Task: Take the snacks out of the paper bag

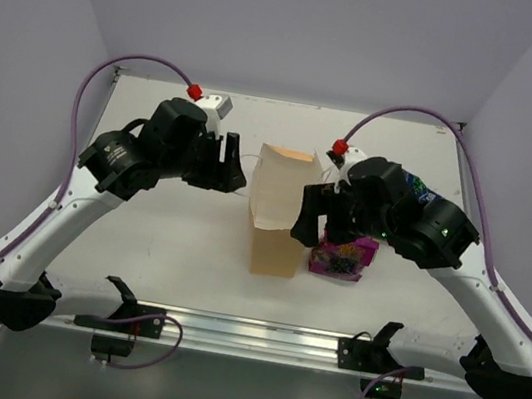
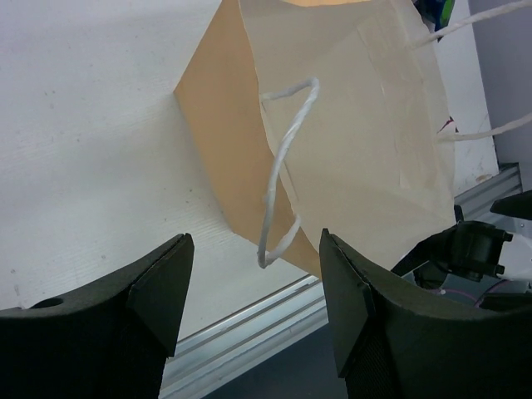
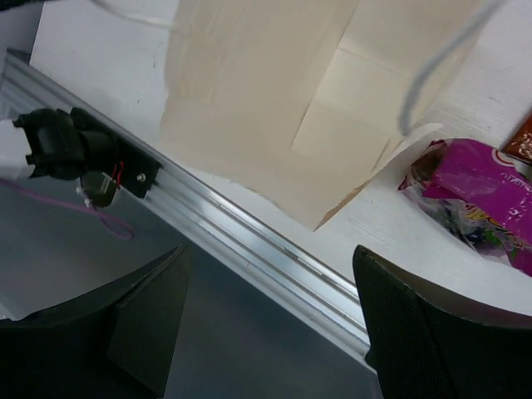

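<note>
The tan paper bag [image 1: 279, 212] stands upright mid-table with its top open. Its white cord handle [image 2: 283, 166] hangs on the side facing my left gripper. My left gripper [image 1: 233, 169] is open and empty, just left of the bag; in the left wrist view [image 2: 253, 241] the handle's lower loop hangs just beyond the fingertips. My right gripper [image 1: 308, 221] is open and empty against the bag's right side [image 3: 249, 108]. A purple packet [image 1: 342, 260] lies on the table right of the bag, also in the right wrist view [image 3: 486, 187]. A red-brown packet edge [image 3: 522, 140] shows beside it. A blue packet [image 1: 417, 190] is partly hidden behind the right arm.
An aluminium rail [image 1: 255, 334] runs along the table's near edge, with clamps and cables on it. Purple cables loop from both arms. Walls close the table at the back and sides.
</note>
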### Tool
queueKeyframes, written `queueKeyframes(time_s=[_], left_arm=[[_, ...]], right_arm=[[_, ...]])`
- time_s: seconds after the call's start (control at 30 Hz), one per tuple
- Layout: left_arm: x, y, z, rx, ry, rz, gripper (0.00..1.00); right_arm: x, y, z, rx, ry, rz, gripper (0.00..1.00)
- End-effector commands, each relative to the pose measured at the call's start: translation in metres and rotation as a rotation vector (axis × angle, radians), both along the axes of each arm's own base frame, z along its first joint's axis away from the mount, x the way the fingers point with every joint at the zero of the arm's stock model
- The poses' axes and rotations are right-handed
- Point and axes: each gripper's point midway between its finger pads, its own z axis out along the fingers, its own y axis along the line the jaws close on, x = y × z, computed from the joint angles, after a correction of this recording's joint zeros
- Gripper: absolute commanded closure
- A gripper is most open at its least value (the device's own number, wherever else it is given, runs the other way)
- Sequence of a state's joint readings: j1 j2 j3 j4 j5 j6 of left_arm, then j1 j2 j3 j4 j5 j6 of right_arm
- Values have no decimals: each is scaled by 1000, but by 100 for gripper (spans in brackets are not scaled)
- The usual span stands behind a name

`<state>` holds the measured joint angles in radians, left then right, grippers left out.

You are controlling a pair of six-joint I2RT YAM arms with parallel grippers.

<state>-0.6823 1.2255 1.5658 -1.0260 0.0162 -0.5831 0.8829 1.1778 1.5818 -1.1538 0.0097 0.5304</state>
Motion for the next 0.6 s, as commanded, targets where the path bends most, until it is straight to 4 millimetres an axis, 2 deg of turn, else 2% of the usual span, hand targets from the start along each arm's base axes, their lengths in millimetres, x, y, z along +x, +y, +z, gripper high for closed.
queueKeyframes(time_s=[0.0, 0.17, 0.3, 0.57], left_arm=[[-7, 1, 11, -33, -30, -15, 32], [-10, 3, 10, -39, -25, -15, 32], [-14, 6, 6, -32, -19, -15, 32], [-17, 10, 6, -21, -17, -16, 32]], right_arm=[[-7, 7, 16, 8, -27, 30, 19], [6, 20, 18, -19, -28, -9, 19], [17, 21, 21, -40, -36, -62, 14], [22, 24, 15, -56, -27, -82, 10]])
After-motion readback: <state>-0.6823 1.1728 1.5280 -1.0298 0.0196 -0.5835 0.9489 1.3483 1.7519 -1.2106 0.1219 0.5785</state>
